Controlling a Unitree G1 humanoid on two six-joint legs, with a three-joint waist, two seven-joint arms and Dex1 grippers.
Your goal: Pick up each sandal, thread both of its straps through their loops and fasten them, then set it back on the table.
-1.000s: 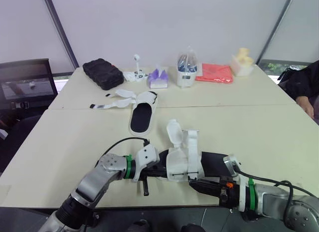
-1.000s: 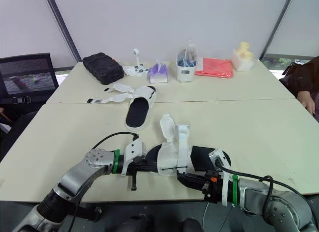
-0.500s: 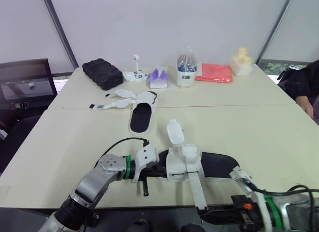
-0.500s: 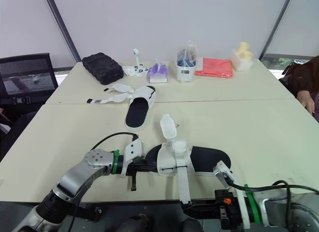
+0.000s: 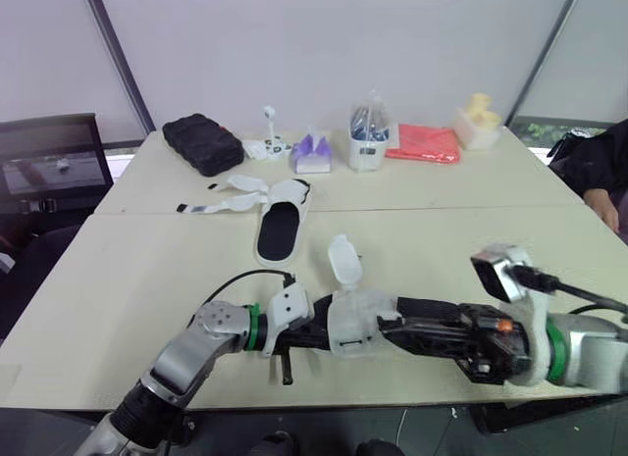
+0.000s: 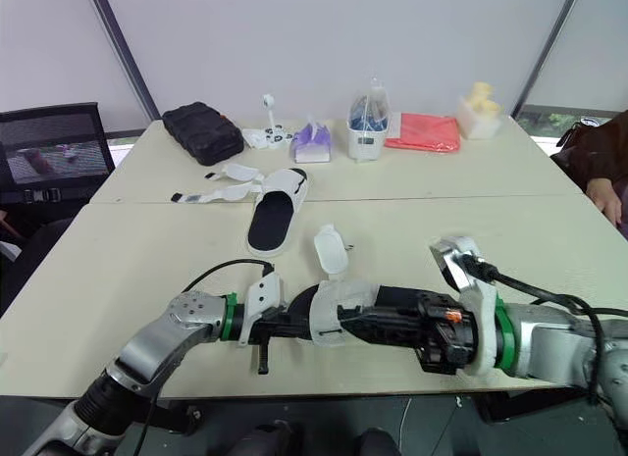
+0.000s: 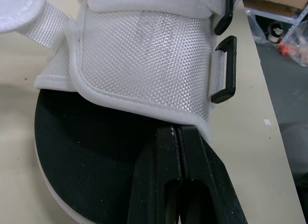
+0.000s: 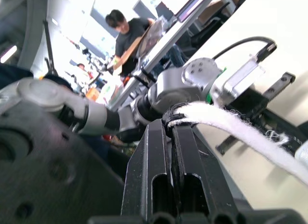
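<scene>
A white sandal [image 5: 353,317] with a black footbed lies near the table's front edge, one strap flap [image 5: 343,260] standing up. My left gripper [image 5: 319,335] is shut on its toe end; the left wrist view shows the fingers [image 7: 177,137] pinching the edge of the woven upper beside two black loops [image 7: 224,74]. My right gripper [image 5: 386,326] reaches in from the right over the footbed and is shut on a white strap [image 8: 231,130]. A second sandal [image 5: 280,226] lies farther back, its straps [image 5: 228,196] spread open to the left.
Along the back of the table [image 5: 549,270] stand a black case [image 5: 201,144], a small white device [image 5: 267,142], a purple tissue pack [image 5: 311,154], a clear container [image 5: 368,142], a red cloth [image 5: 424,142] and a yellow object [image 5: 476,123]. A person [image 5: 603,177] sits at the right edge.
My right arm has come up from below the table's front edge and swung right; its gripper now points left over the sandal, and the strap that hung forward is drawn up above the sandal.
</scene>
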